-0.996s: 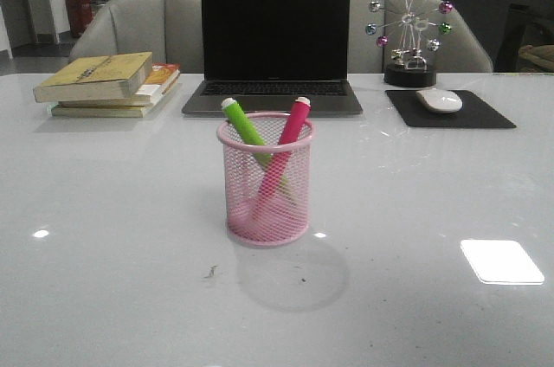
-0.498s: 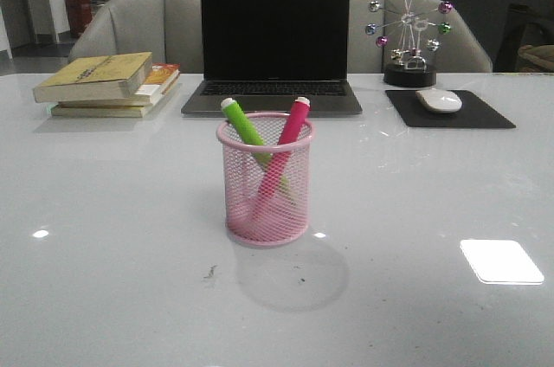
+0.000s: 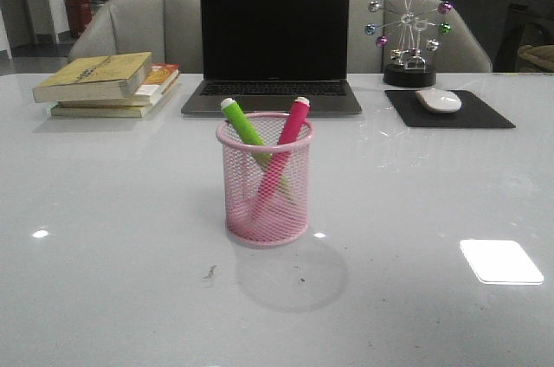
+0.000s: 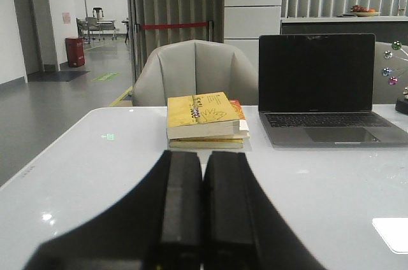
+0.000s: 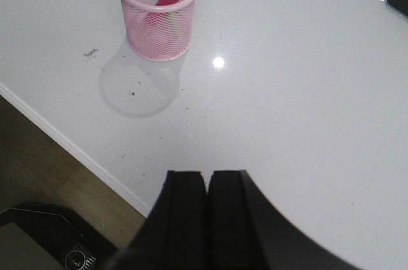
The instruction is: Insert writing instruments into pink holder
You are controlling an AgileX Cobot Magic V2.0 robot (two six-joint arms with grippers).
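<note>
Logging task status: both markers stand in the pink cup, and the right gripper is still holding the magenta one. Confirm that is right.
Not quite. The right gripper is shut on nothing, well clear of the pink cup, as the right wrist view shows. Both the green marker and the magenta marker do stand in the cup.

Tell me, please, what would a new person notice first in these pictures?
First, the pink holder at the middle of the white table, with the green marker and the pink marker crossed inside it. Behind it stands an open laptop, with stacked books to its left.
</note>
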